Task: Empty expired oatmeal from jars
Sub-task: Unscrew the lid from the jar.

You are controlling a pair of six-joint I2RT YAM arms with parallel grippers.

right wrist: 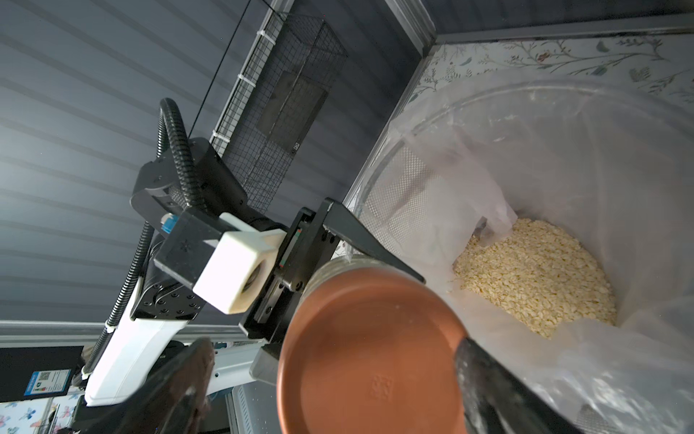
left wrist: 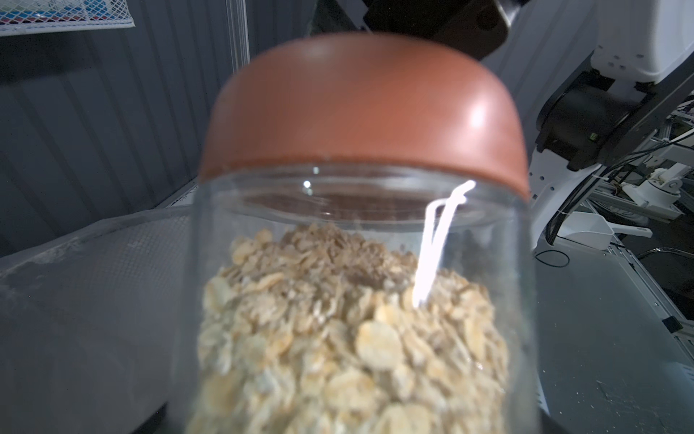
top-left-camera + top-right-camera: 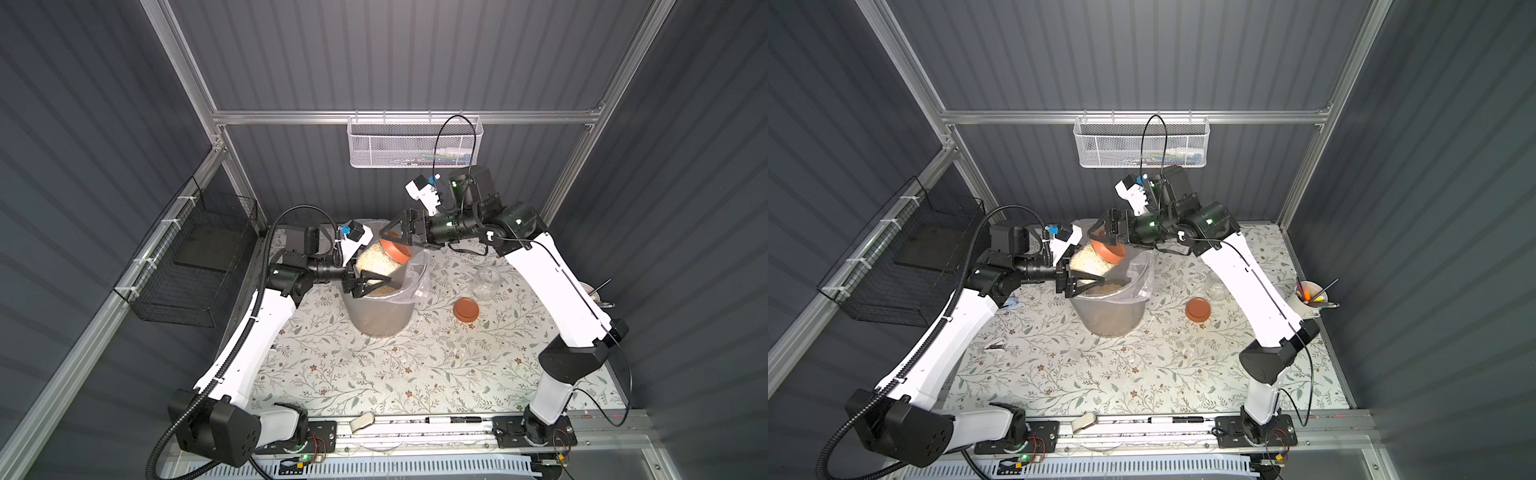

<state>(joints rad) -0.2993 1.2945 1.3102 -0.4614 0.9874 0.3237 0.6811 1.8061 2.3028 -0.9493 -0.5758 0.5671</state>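
Note:
A clear glass jar (image 3: 374, 266) full of oatmeal (image 2: 338, 338) hangs tilted over the grey lined bin (image 3: 378, 320), with my left gripper (image 3: 386, 282) shut on its body. Its terracotta lid (image 3: 395, 252) is still on. My right gripper (image 3: 394, 243) stands open astride that lid (image 1: 371, 357): one finger touches its rim, the other stands off it. A heap of oatmeal (image 1: 537, 274) lies in the bin's liner. In both top views a second jar (image 3: 487, 282), empty, stands right of the bin, with its lid (image 3: 466, 309) lying loose beside it.
A white cup of pens (image 3: 1310, 299) stands at the right edge behind the right arm. A black wire basket (image 3: 195, 257) hangs on the left wall, a white mesh basket (image 3: 415, 141) on the back rail. A marker (image 3: 451, 419) lies on the front rail.

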